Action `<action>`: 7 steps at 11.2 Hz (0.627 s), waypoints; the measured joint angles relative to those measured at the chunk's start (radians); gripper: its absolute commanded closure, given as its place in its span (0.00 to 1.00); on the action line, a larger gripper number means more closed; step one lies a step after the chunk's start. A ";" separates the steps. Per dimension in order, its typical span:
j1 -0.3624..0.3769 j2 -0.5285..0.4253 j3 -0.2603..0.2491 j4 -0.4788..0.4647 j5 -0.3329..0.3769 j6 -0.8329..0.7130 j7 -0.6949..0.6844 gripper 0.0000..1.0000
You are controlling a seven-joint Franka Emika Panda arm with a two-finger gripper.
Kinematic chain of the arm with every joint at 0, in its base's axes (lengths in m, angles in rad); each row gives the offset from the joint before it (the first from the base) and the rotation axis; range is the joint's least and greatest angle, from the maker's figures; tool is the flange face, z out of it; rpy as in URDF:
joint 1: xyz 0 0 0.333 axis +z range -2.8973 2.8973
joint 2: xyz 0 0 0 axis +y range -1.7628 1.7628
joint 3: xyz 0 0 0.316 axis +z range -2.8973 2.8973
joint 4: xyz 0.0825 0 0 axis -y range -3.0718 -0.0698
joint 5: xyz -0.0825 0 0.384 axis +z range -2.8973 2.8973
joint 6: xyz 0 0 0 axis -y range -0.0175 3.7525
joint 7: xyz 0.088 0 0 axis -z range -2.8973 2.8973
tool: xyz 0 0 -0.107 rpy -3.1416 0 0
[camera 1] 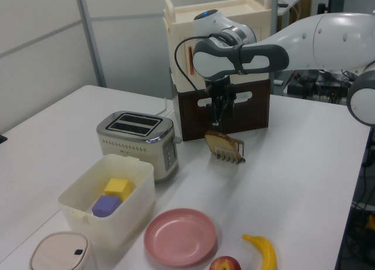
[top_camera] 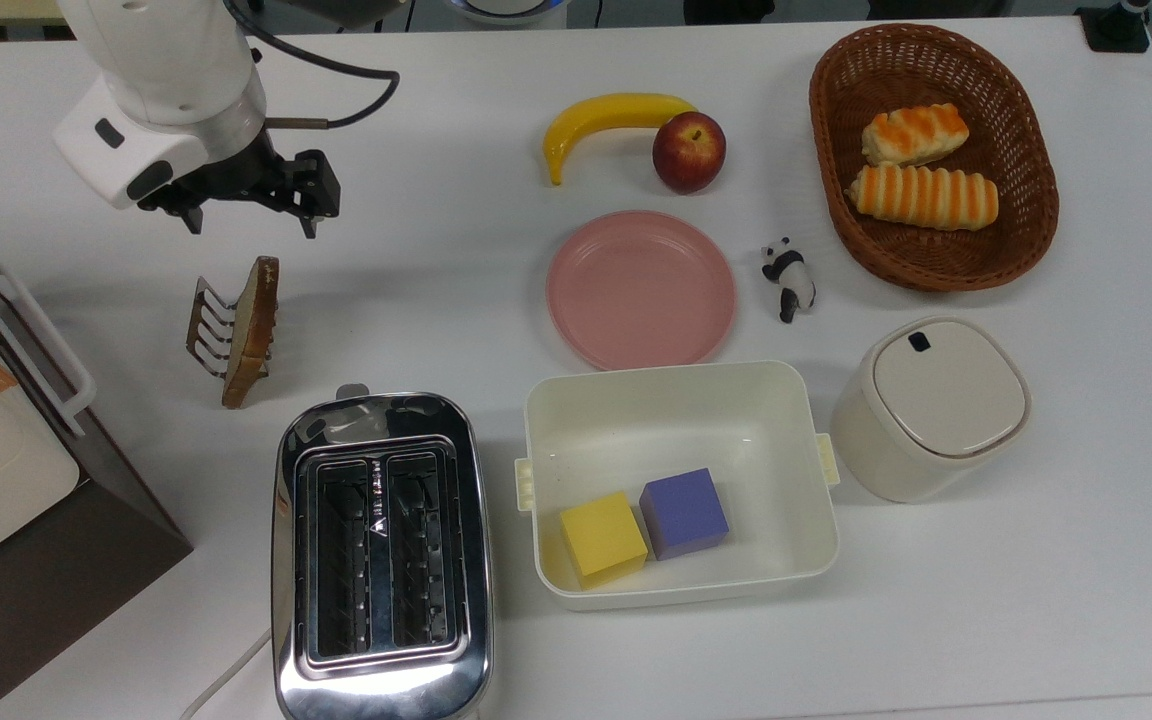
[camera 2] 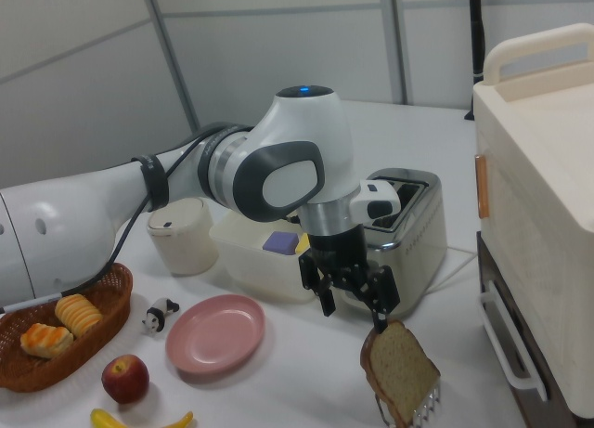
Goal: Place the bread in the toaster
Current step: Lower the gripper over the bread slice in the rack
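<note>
In top view, L to R: gripper (top_camera: pixel 248 210) w/ jaws spread wide, holding nothing, hovers just above bread (top_camera: pixel 254 325) standing upright in wire rack (top_camera: pixel 211 325) on table (top_camera: pixel 456 250), toaster (top_camera: pixel 381 555) further down.

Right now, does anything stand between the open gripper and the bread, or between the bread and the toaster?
Nothing visible. The gripper hangs open above the bread, which stands in the wire rack; bare table separates it from the toaster.

Lower centre: gripper (camera 2: pixel 353 308), fingers spread, poised just above bread (camera 2: pixel 402 371); toaster (camera 2: pixel 405 226) behind, mid-frame.
</note>
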 measured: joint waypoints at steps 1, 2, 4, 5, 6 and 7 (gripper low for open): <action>0.001 0.000 0.000 -0.002 0.000 0.000 0.000 0.00; 0.002 0.000 0.000 -0.005 0.000 0.001 0.000 0.00; 0.002 0.006 0.000 -0.009 0.000 0.003 0.001 0.00; 0.002 0.011 0.000 -0.011 0.000 0.021 0.004 0.00; 0.002 0.018 0.000 -0.012 0.000 0.048 0.017 0.05; 0.002 0.028 0.000 -0.014 0.000 0.071 0.029 0.19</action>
